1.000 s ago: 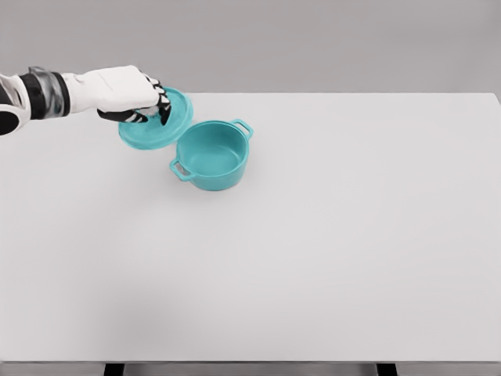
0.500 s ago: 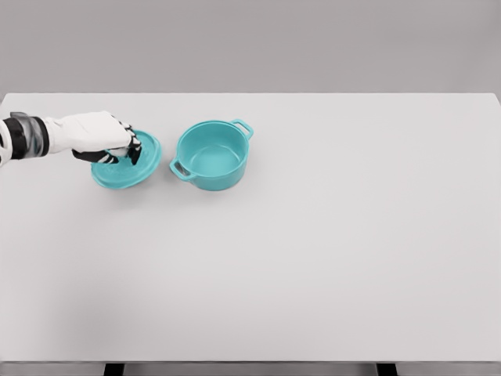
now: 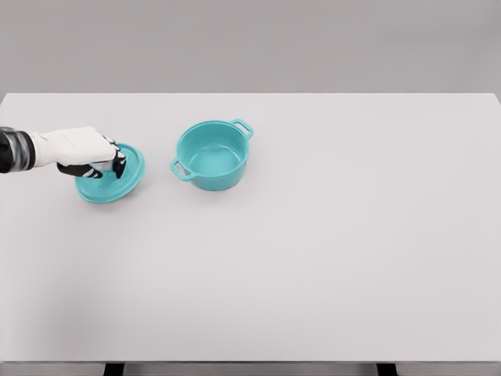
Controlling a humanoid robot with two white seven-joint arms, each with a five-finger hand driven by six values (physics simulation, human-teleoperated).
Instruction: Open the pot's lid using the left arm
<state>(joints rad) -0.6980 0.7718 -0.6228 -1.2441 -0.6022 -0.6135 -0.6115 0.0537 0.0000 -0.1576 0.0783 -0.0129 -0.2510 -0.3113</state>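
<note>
Step in hand: the lid is already off the pot; I judge this is the setting-down part, with only the release left to do
Left hand [image 3: 92, 157]: it enters from the left edge of the frame at middle height, the white back of the hand turned up, the dark fingers curled down onto the top of the lid and pinching it, most likely at its knob, which the hand hides
Lid [image 3: 117, 182]: turquoise, round, at the left side of the frame, low over the bench or lying on it; whether it really touches the surface I cannot tell, but it looks almost flat
Pot [image 3: 211, 155]: same turquoise colour, upright and open, left of the frame's centre, with two small handles, one to the upper right and one to the lower left; the inside looks empty
Lid and pot: apart, the lid is to the left of the pot with bare bench between them
Bench [image 3: 329, 251]: white and wide, it fills most of the frame
Right hand: not in view
Next move: the fingers need to spread and free the lid, then the hand should rise straight up, so that the lid does not slide or tip on the bench
</note>
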